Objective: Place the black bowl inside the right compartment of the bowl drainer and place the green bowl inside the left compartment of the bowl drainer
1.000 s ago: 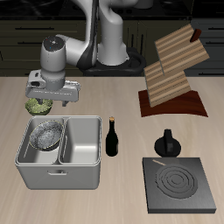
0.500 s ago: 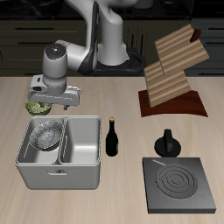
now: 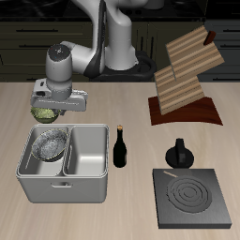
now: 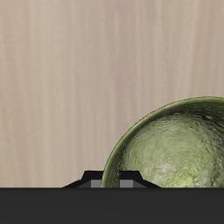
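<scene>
Closed on the rim of the olive-green mottled bowl (image 4: 171,144) near the bench's back edge, the hand (image 3: 49,106) could tip the bowl.

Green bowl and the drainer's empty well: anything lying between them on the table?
Nothing shows there. In the exterior view, bare tabletop separates the green bowl from the bowl drainer, though the tool hides part of that stretch.
</scene>
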